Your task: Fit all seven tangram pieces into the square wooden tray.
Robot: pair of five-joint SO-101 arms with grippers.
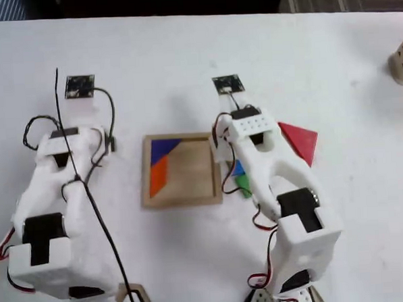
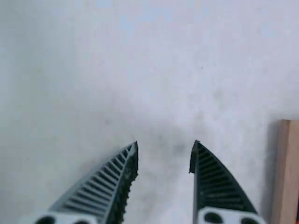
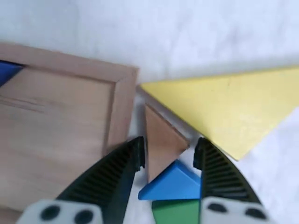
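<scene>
Where the tray (image 1: 182, 202) sits, white table (image 1: 183, 64)

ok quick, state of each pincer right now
Left pincer: open, empty, over the table.
Right pincer: open, straddling the brown triangle, not yet gripping it.

The tray (image 3: 122, 107) was bare pale wood, matt, its grain showing. The small triangle (image 3: 161, 144) looked unpainted too. The yellow triangle (image 3: 224, 112), blue piece (image 3: 173, 184) and green piece (image 3: 175, 212) were painted smooth. The left gripper (image 2: 165, 143) and right gripper (image 3: 170, 140) had dark ribbed plastic fingers (image 2: 117, 182). The arm shells (image 1: 283, 167) were white matt plastic, and the table (image 1: 184, 71) was white and matt.
</scene>
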